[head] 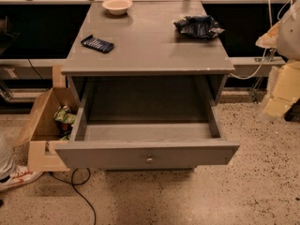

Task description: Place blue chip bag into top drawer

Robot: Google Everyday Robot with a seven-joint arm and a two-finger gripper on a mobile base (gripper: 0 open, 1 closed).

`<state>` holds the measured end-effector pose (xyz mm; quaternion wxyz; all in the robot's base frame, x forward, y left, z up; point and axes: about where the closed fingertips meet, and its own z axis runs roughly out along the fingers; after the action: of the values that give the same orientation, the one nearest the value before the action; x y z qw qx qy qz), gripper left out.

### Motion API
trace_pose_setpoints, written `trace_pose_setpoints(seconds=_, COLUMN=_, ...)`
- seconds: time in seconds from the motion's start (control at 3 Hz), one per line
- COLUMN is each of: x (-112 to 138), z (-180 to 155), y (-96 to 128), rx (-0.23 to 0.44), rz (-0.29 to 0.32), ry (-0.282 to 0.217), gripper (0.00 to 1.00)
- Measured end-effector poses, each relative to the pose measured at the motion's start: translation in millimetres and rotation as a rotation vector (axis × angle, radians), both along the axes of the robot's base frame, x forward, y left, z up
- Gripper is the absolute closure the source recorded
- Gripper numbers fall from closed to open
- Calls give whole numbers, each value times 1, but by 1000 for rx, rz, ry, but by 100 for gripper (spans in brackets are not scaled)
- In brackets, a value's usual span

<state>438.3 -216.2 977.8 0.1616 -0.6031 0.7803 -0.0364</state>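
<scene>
Now: bag (pixel 198 26) lies on bench (pixel 140 50) top, back right; drawer (pixel 148 153) open below. Probably light, soft, slippery foil; pinch raised crumpled fold. Gripper (pixel 280 95) at right edge, well apart; it is open.

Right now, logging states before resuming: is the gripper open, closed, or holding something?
Gripper, at the right edge beside the grey cabinet: open.

Rounded white-grey arm (pixel 289 34), blocky pale yellow segments below, cream gripper (pixel 275 108) low at far right
</scene>
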Motion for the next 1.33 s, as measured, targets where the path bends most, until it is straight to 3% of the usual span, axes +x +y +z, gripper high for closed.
trace_pose_setpoints(seconds=0.33, x=1, z=1, y=0, rx=1, rz=0, ry=-4, gripper=0)
trace_pose_setpoints(seconds=1.0, x=91, z=-19, y=-7, rx=151, rz=-116, ry=-84, gripper=0)
trace_pose_setpoints(seconds=1.33, x=142, z=-29, y=-2, rx=263, rz=-202, ry=-134, gripper=0)
